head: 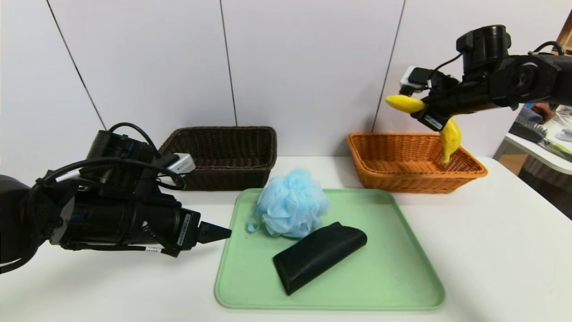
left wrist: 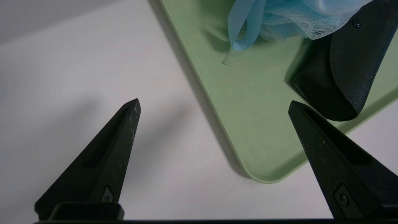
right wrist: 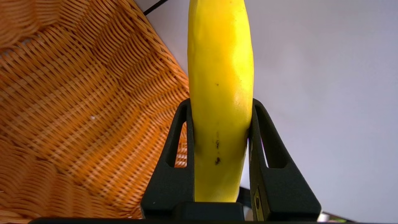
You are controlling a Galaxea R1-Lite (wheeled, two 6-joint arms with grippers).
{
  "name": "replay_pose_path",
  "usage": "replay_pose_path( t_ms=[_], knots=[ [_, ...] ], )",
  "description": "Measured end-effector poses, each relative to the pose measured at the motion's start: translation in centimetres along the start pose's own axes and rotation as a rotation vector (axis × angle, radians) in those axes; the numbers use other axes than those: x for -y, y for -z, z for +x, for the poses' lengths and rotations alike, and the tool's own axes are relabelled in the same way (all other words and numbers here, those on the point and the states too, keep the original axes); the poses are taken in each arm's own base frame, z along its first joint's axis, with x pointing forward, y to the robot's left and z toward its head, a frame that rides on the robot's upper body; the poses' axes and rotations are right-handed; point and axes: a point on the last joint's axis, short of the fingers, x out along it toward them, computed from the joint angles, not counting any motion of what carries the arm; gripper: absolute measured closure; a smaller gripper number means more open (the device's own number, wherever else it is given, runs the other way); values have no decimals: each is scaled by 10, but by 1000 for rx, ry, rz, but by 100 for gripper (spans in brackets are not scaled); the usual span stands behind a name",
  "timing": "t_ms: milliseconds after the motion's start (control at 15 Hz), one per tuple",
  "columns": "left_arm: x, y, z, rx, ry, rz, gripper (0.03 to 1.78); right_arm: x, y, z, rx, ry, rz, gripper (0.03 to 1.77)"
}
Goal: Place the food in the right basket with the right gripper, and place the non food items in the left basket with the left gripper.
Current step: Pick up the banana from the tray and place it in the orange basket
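The right hand (head: 431, 117) clenches the long curved yellow banana (head: 450, 134) above the orange woven wicker basket (head: 415, 179). Risk: the banana's lower end hangs near the far rim, so release may tip it out. The left hand (left wrist: 214, 107) is released, beside the green tray (left wrist: 248, 124).

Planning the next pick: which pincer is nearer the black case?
Left. The left pincer hovers open beside the tray's left edge, near the black case. The right pincer holds the banana above the orange basket.

The tray (head: 402, 286) lies centre on the table (head: 500, 250), bath puff (head: 292, 208) far on it, case (head: 319, 256) just nearer. Behind: left basket (head: 223, 154), right basket (head: 413, 163), banana (head: 450, 136) above the latter.
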Motion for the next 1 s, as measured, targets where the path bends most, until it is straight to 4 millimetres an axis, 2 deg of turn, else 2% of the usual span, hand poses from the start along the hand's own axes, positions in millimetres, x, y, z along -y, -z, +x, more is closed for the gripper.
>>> replay_pose_path(
  t_ms=[333, 1000],
  knots=[
    [0, 1, 0, -3, 1, 0, 12, -6, -3, 13, 5, 12, -187, 133],
    [-1, 0, 2, -5, -1, -2, 12, -27, 8, 45, -25, -71, -404, 133]
  ],
)
